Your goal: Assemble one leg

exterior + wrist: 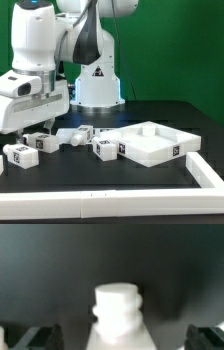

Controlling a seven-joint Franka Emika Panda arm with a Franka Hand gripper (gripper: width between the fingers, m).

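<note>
Tool (126,339) spread wide, leg (118,303) between its fingers, seemingly untouched

Black table (70,172) with leg (105,147), square piece (152,143)

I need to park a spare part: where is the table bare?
Bare: the black table between the parts and the white border strip in front, and also behind the large white rimmed square piece. Crowded: the small white tagged blocks at the exterior view's left of that piece.
</note>
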